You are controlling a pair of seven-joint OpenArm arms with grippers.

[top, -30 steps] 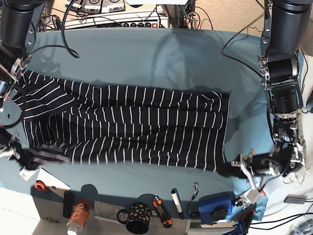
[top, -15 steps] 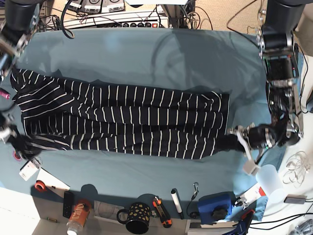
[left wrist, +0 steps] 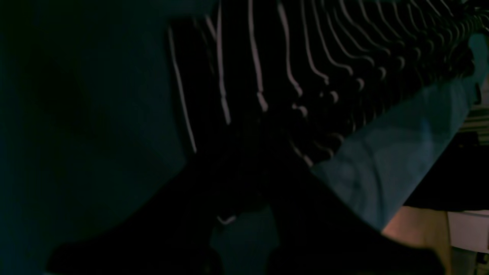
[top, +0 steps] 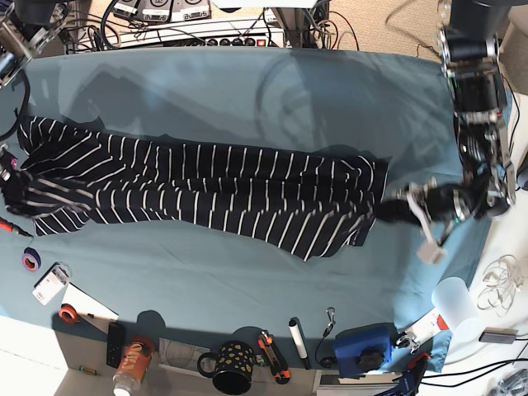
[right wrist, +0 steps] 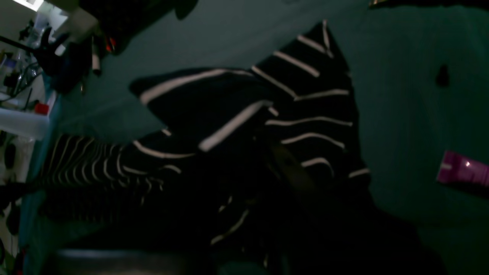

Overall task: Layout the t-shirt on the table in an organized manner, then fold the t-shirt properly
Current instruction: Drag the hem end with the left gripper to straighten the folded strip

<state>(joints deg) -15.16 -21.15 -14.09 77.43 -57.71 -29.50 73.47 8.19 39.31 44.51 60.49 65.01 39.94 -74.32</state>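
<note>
The dark navy t-shirt with thin white stripes lies stretched sideways across the teal table. My left gripper is at the shirt's right end, shut on the near hem corner; in the left wrist view its dark fingers pinch striped cloth. At the table's far left edge my right gripper is shut on the shirt's other end. Bunched striped fabric fills the right wrist view, where the fingers are too dark to make out.
Along the front edge stand a spotted mug, a marker, a blue box, an orange bottle and tape rolls. A white cup sits at the right. Power strips line the back. A magenta object lies near the right gripper.
Both grippers have moved away from the front edge, dragging the shirt's near corners with them. The near hem now sags in the middle and the shirt looks narrower.
</note>
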